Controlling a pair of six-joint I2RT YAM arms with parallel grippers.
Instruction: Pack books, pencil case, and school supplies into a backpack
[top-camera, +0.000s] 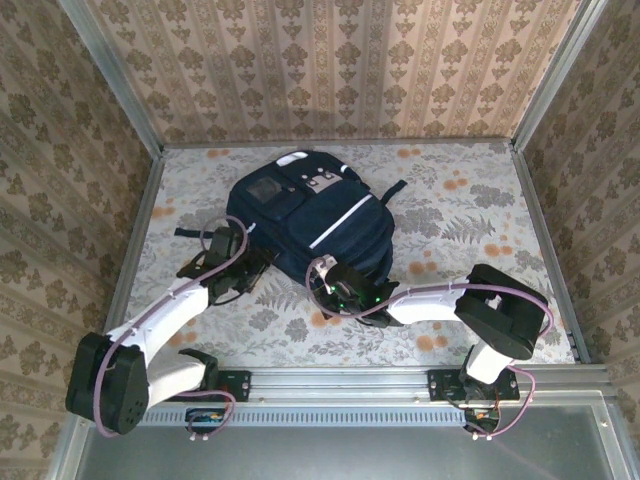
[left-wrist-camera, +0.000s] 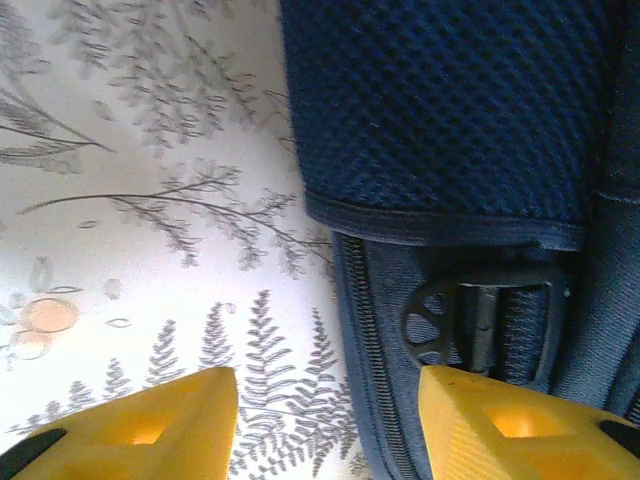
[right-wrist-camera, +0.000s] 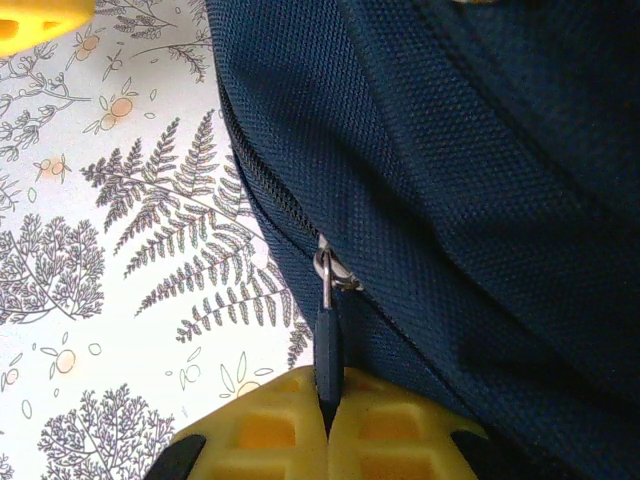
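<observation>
Navy backpack (top-camera: 310, 215) on fern-printed tablecloth (top-camera: 470, 230), damask-papered walls (top-camera: 330, 70)

A pale tablecloth (top-camera: 480, 210) printed with grey ferns, leafy sprigs and small orange fruits lies flat under and all around the left claw (left-wrist-camera: 330, 420) and the right claw (right-wrist-camera: 328, 420) (one orange fruit print (left-wrist-camera: 48, 315) sits among fern fronds just ahead of the left claw, off to its side). Beyond both claws and on either flank stand walls (top-camera: 330, 70) papered in beige damask stripes, joined by silver metal posts (top-camera: 110, 70). Behind the claws, along the near edge, runs a slotted metal rail (top-camera: 340, 385).
</observation>
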